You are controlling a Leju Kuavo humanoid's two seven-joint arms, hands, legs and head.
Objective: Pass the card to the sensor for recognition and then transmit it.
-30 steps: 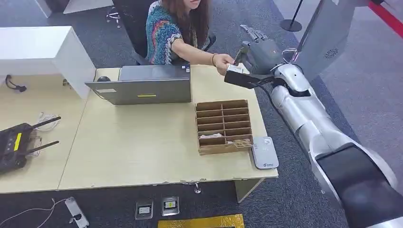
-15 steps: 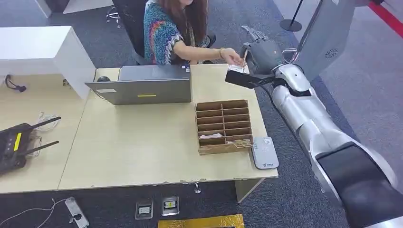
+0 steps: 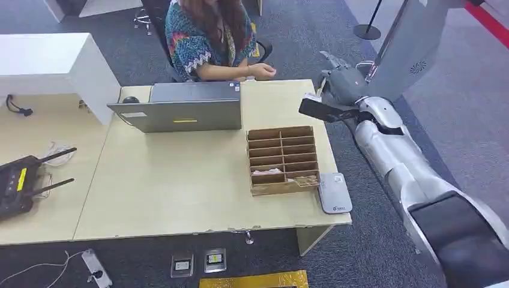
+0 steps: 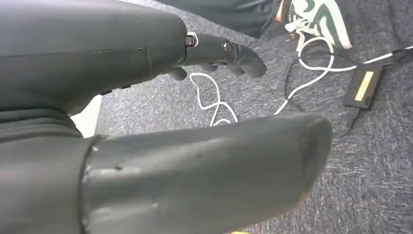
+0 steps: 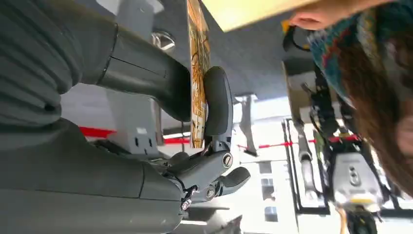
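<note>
Clearly, up close, card [image 5: 197, 73] pinched between right hand [image 5: 195, 126] thumb and finger; left hand [image 4: 160, 122] empty, fingers apart.

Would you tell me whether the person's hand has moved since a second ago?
Yes. The person's hand has drawn back from the right hand toward the laptop, leaving the card behind.

The sensor [image 3: 334, 192] lies on the desk [image 3: 180, 180], apparently touching the organizer's [image 3: 282, 159] right side.

light: bright, even, soft shadows | wrist views: near parts blurred | glare: strong, lower right of right wrist view
</note>
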